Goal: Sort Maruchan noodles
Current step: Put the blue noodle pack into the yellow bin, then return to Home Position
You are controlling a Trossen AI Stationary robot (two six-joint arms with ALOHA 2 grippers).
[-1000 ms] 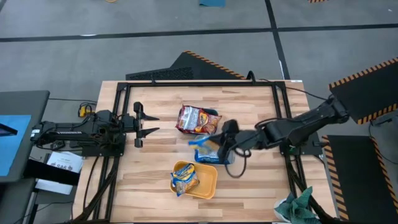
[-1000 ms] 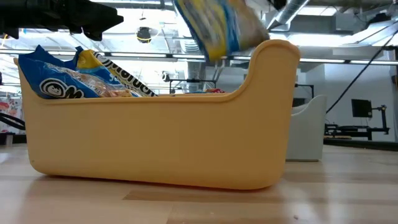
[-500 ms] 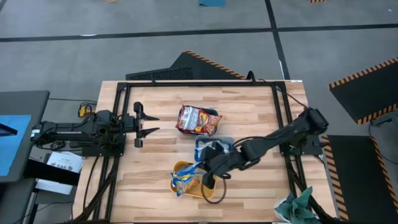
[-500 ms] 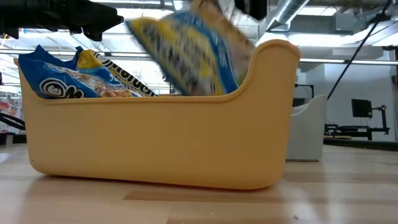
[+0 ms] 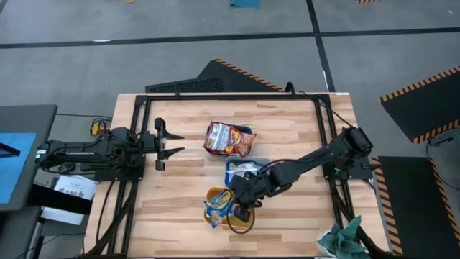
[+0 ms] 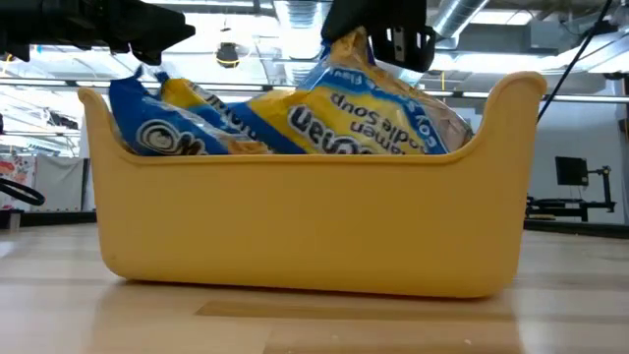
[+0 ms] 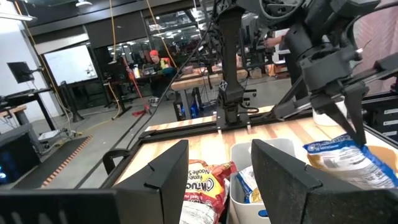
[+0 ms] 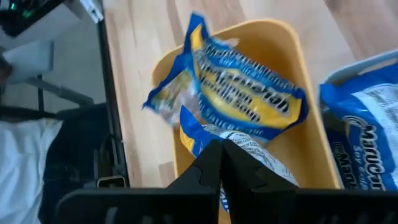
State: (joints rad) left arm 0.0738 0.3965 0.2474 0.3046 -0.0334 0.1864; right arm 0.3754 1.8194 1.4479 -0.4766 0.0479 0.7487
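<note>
**Right arm holding a yellow packet in the orange tub**

From above we see the right arm reaching across the wooden table [image 5: 172, 216] to the orange tub [image 5: 246, 222] near the table's front edge. The right gripper [image 5: 239, 208] sits over this tub. In the right wrist view its two dark fingers [image 8: 208, 171] are pressed together on the edge of a yellow-and-blue noodle packet [image 8: 249, 158], which hangs into the tub. A second yellow-and-blue packet [image 8: 245, 93] lies flat inside the same tub, and a corner of it sticks out over the rim.

In the low view we see both packets rising above the tub's near wall [image 6: 305, 231], the gripped packet [image 6: 378, 113] tilted with its print upside down beneath the gripper.

Just behind the orange tub stands the pale-blue tub [image 5: 231, 167], holding blue-white packets [image 5: 248, 171]. Farther back, the teal tub [image 5: 248, 133] holds red packets [image 5: 226, 139].

The left gripper [image 5: 167, 142] waits at the table's left side, well apart from the tubs; we see its fingers [image 7: 168, 177] partly open.

A dark green cloth [image 5: 343, 239] lies off the table's front right corner.
</note>
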